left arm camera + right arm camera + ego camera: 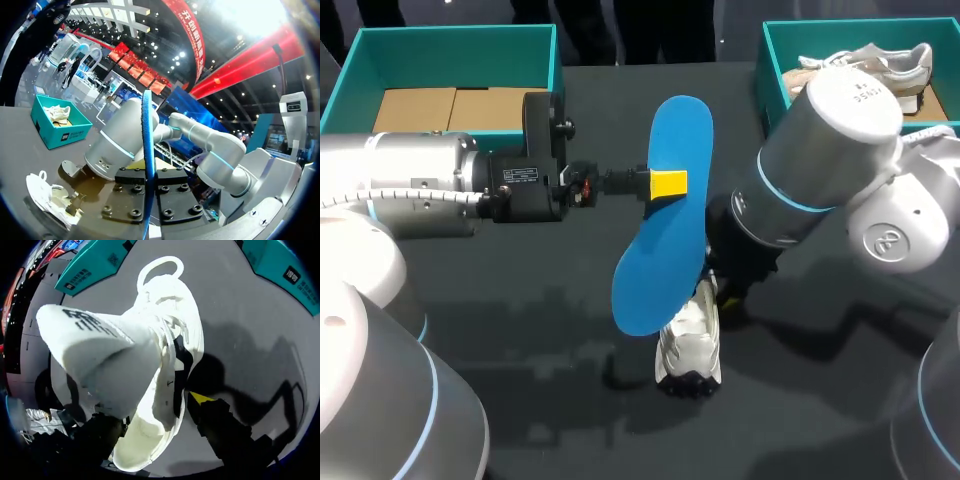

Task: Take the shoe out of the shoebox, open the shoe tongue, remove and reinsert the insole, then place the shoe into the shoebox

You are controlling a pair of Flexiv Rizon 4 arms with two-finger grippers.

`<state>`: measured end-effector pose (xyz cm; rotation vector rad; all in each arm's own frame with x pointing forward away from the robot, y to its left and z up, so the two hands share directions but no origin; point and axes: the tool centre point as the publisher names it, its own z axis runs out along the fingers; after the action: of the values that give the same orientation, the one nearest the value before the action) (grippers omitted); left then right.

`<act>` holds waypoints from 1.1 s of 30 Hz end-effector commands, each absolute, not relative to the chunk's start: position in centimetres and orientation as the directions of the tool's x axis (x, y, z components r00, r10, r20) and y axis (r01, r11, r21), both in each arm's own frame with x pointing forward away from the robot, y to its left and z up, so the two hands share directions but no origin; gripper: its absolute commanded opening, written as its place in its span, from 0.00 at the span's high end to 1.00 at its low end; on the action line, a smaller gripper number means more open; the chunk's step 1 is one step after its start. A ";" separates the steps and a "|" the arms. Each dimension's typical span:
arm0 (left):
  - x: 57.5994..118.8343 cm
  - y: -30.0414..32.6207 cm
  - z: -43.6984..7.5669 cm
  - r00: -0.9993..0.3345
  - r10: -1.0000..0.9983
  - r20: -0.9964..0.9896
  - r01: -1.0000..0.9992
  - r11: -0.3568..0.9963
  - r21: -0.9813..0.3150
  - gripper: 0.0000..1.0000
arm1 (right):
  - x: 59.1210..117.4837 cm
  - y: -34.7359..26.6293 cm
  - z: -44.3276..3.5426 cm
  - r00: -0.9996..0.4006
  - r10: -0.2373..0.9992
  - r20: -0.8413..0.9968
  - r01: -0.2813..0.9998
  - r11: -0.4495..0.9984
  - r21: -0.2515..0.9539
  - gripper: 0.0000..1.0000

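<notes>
Closest to the robot, the white shoe (690,345) sits on the dark table (520,320), about in the middle and out of both boxes. The right gripper (155,415) comes down on it from above. In the right wrist view its fingers are spread pretty wide, one on each side of the shoe body, and both are pressed against it, so it's got the shoe clamped. One yellow tip (201,398) shows right at the shoe's side. The tongue (95,355) is flipped up out of the opening, with the laces loose beside it.

Just behind and above the shoe is the blue insole (660,250), up in the air and tilted, its lower end overlapping the shoe in the head view. The left gripper (666,183) reaches in sideways from the left and has it pinched near the upper half. In the left wrist view the insole is edge-on, squeezed between the two fingers, which are nearly together.

At the far edge of the table are two teal boxes. The left shoebox (450,50) has a cardboard insert (450,105) in it. The right shoebox (772,65) holds another light-coloured sneaker (880,62).
</notes>
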<state>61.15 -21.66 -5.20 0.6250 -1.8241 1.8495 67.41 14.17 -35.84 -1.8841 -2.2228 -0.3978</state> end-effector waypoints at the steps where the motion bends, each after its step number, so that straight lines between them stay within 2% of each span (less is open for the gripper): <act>1: 61.0 -21.8 -5.3 -0.789 0.010 0.615 -0.615 -0.012 -0.788 1.00 | 66.5 11.8 -33.9 -0.184 0.904 0.387 0.982 0.148 0.121 0.00; 3: 61.0 -21.8 -5.3 -0.789 0.010 0.615 -0.615 -0.012 -0.788 1.00 | 66.6 11.2 -32.4 -0.221 0.890 0.399 0.973 0.172 0.155 0.00; 14: 61.0 -21.8 -5.3 -0.789 0.010 0.615 -0.615 -0.012 -0.788 1.00 | 66.6 11.2 -32.4 -0.221 0.890 0.399 0.973 0.172 0.155 0.00; 20: 61.0 -21.8 -5.3 -0.789 0.010 0.615 -0.615 -0.012 -0.788 1.00 | 67.5 10.3 -30.9 -0.245 0.814 0.527 0.966 0.161 0.201 0.00; 28: 61.4 -20.6 -4.4 -0.943 0.009 0.332 -0.332 -0.034 -0.943 1.00 | 67.1 9.4 -28.8 -0.231 0.715 0.660 0.972 0.136 0.192 0.00; 32: 61.9 -20.3 -4.4 -0.989 0.027 0.143 -0.143 -0.033 -0.989 1.00 | 67.0 9.5 -27.9 -0.227 0.673 0.704 0.973 0.122 0.197 0.00; 33: 62.2 -20.3 -4.4 -0.999 0.032 0.041 -0.042 -0.031 -0.999 1.00 | 67.0 9.5 -27.6 -0.228 0.658 0.717 0.973 0.123 0.197 0.00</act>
<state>62.02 -20.98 -4.17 0.2957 -2.0380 2.0909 67.96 10.51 -27.93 -1.6237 -1.9991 -0.8381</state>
